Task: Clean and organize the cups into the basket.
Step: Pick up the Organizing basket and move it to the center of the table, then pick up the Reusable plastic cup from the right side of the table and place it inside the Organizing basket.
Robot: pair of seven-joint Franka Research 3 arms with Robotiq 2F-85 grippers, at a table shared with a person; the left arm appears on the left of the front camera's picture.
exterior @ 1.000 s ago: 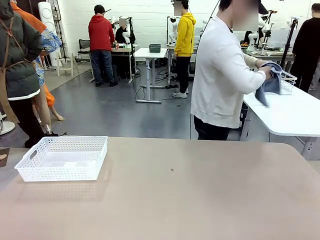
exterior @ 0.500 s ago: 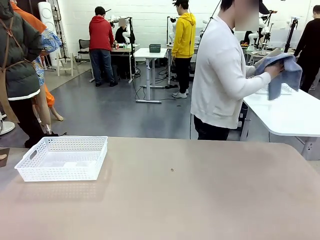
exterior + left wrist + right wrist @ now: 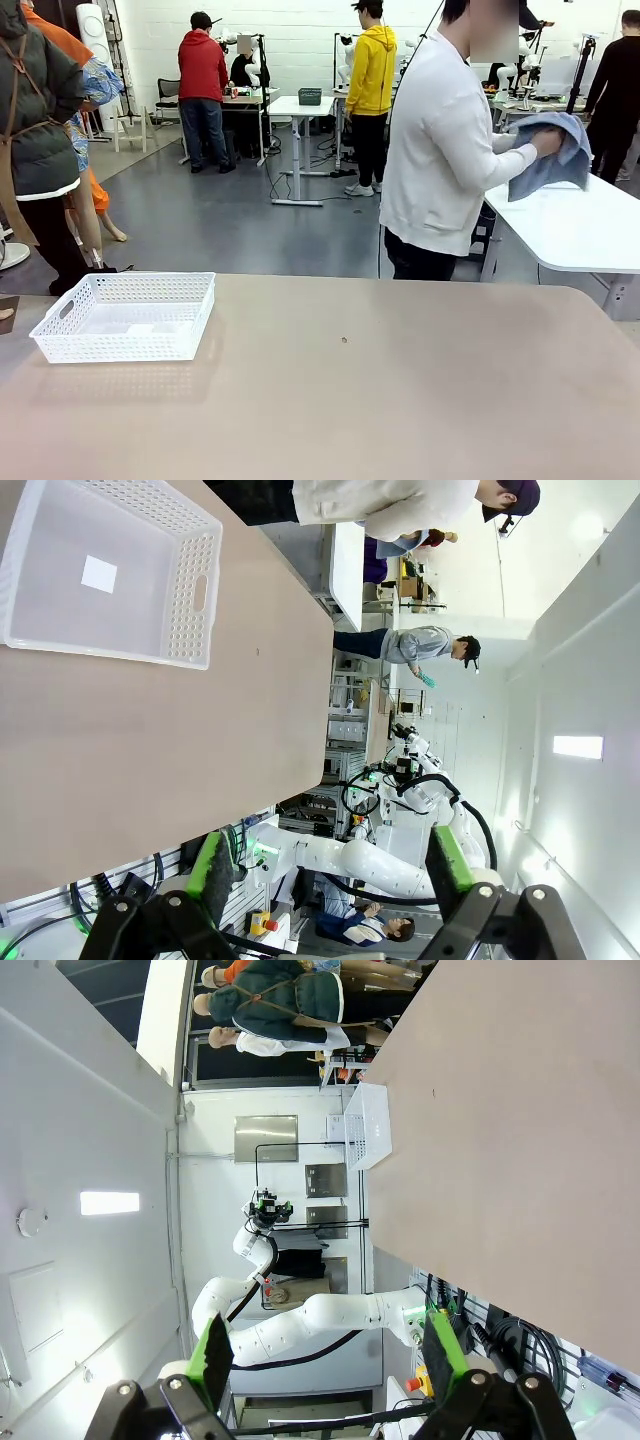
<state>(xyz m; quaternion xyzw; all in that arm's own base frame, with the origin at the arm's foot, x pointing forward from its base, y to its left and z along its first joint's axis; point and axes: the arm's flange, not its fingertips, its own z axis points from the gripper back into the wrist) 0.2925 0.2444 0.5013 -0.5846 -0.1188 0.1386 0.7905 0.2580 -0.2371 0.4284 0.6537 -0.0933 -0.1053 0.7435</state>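
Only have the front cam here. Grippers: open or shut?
Observer: Left gripper is open and holds nothing.
Operator: Right one?
Observer: Right gripper is open as well, nothing in it.
Operator: Basket contents? I only get a shallow angle on it.
Observer: The left wrist view looks straight into the basket. All that lies on its floor is a white square sticker.

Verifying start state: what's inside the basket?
Inside the basket, just a small white square patch on its floor, nothing else. In the front view its near wall hides part of the floor.
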